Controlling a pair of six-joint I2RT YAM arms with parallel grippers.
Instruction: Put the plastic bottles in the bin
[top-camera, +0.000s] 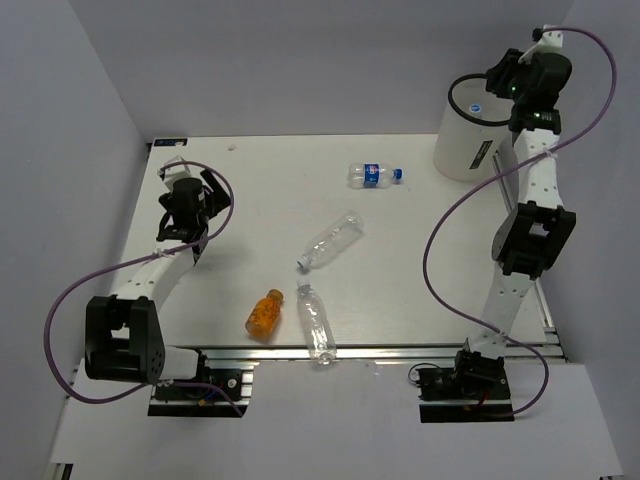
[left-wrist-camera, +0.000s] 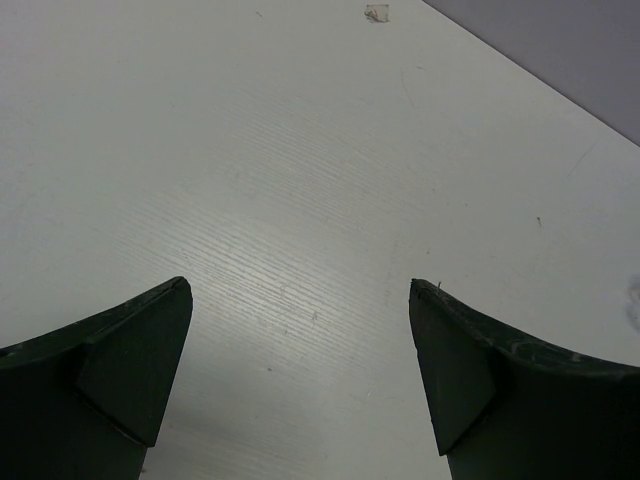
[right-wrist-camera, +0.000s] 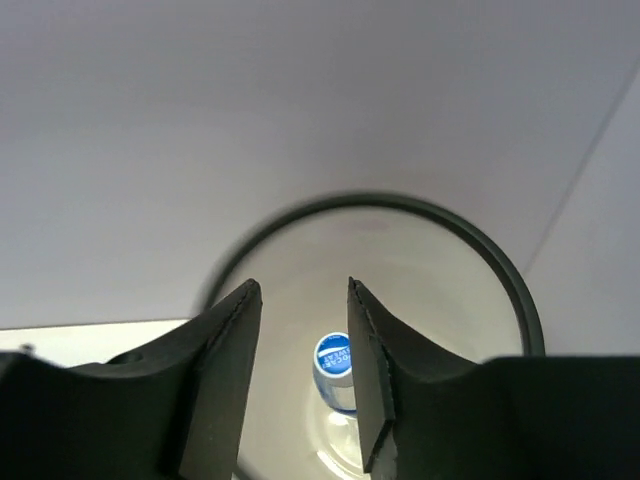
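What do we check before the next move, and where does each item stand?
1. Right claw empty: ok. The jaws are apart with nothing between them.
2. Bottle delivered: ok. A blue-capped bottle sits inside the bin.
3. Left claw open and empty: ok. Only bare table lies under it.
4. Task done: not ok. Four bottles lie on the table: the labelled bottle, the middle clear bottle, the near clear bottle and the orange bottle.
5. Right claw high enough to clear the bin's rim: ok.
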